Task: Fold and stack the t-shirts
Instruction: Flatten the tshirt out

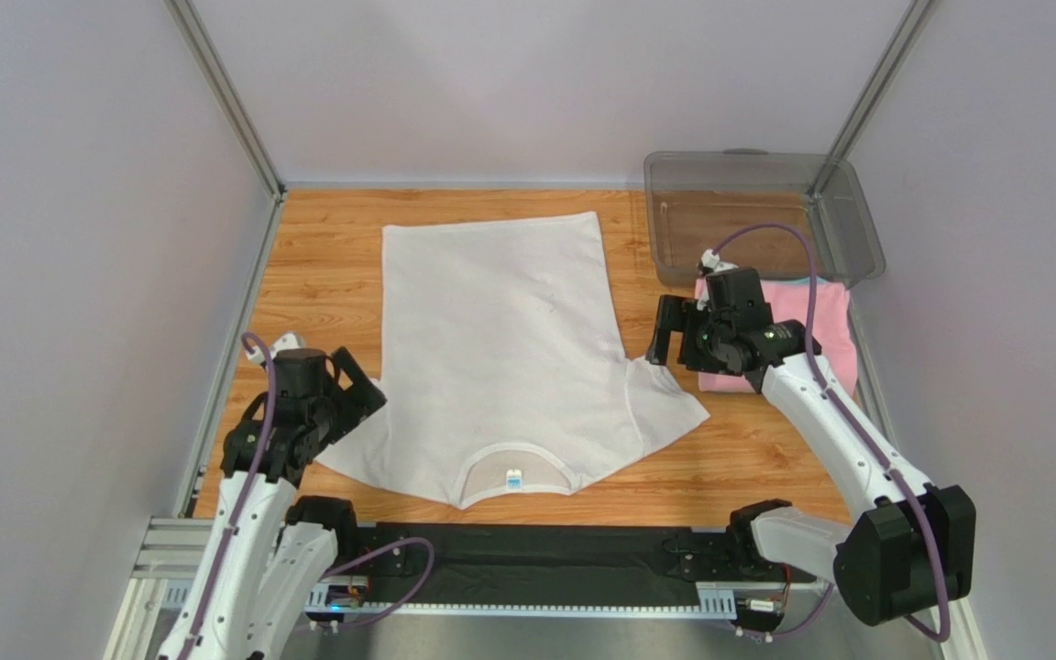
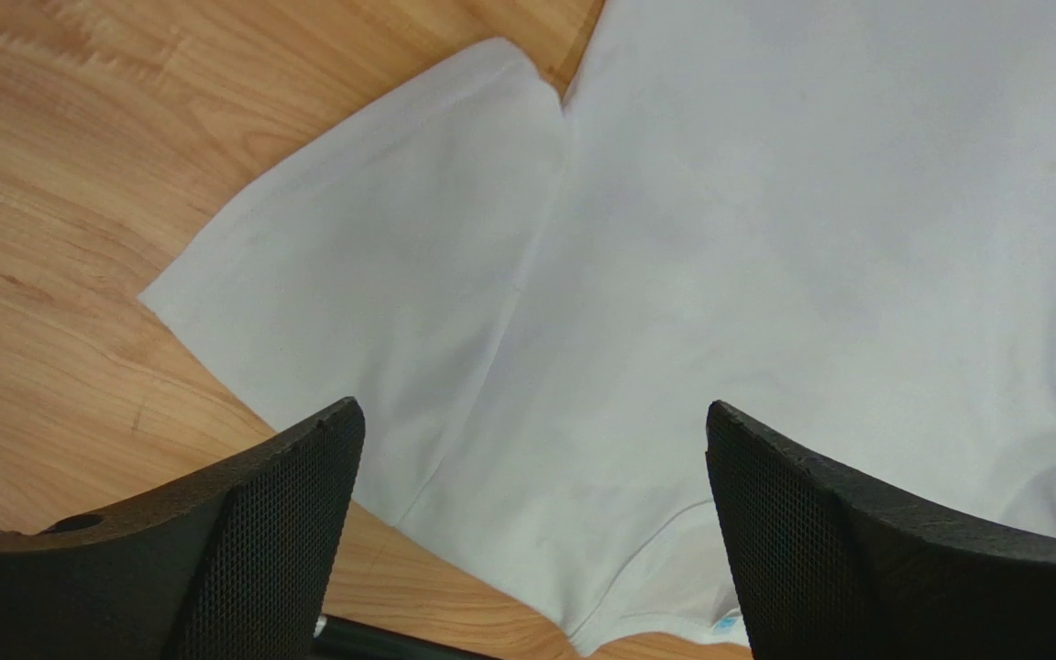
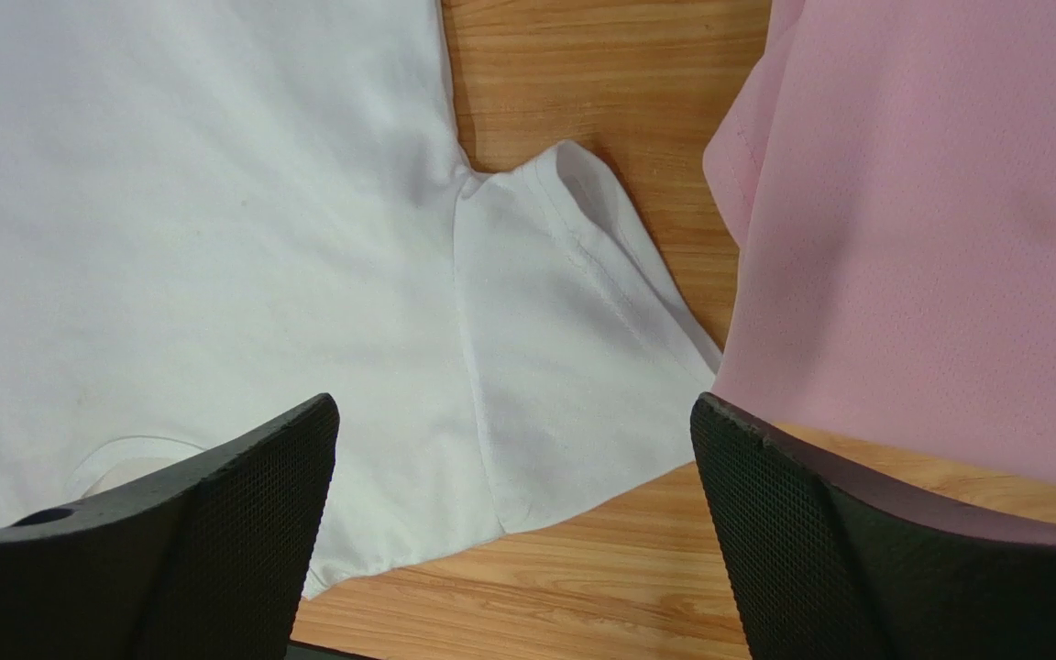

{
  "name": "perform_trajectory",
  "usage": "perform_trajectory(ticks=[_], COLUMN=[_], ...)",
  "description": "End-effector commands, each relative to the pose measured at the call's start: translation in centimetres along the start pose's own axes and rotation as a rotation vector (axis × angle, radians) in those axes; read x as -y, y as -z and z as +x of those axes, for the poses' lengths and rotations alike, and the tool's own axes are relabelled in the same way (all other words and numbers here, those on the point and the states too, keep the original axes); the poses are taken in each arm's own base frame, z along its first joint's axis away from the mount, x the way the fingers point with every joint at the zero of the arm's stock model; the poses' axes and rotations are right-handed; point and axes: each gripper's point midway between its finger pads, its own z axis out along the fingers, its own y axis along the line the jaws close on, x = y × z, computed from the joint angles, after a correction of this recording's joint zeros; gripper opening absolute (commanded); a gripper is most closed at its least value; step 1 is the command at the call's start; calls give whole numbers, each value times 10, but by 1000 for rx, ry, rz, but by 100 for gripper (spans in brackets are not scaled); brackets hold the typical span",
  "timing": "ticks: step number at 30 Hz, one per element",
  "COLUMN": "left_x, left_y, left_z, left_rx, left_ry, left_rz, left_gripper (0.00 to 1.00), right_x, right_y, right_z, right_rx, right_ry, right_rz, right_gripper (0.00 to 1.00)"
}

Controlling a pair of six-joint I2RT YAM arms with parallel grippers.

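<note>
Fingers [image 2: 272, 536] on both arms stand spread wide, grasping nothing: the left gripper [image 1: 351, 389] hangs low over one sleeve of the plain white cotton t-shirt [image 1: 506, 330], and the right gripper [image 1: 669, 330] hangs over the other. The shirt lies flat on the wooden table [image 1: 327, 261], collar toward the arms. A pink t-shirt [image 1: 830, 323] lies just beside it, in front of a clear plastic bin [image 1: 844, 206].

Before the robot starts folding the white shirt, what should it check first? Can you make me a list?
1. White cotton t-shirt spread out on the wooden table: ok.
2. Left tool open and holding nothing: ok.
3. Right tool open and holding nothing: ok.
4. Both white sleeves lying flat, one under each tool: ok.
5. Folded pink t-shirt clear of the white one: cannot tell; their edges meet in the right wrist view.
</note>
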Motion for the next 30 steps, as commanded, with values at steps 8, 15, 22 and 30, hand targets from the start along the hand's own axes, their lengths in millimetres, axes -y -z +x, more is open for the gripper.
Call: perform_trajectory(ticks=[8,15,22,30], left_x=[44,63,78,70], left_y=[1,-39,-69,-92], left_z=[-15,5,10,44], left_rx=[10,-113,-178,-304], left_ry=[4,-35,-82,-145], left_rz=[181,252,294,232], left_gripper=[100,100,100,100], right_x=[-70,-110,-108,-91], right_y=[34,1,-45,-98], right_z=[-7,45,81,80], right_rx=[123,19,-97,-135], right_ry=[112,208,126,20], right_rz=[-279,-299,-200,-40], right_gripper=[100,100,100,100])
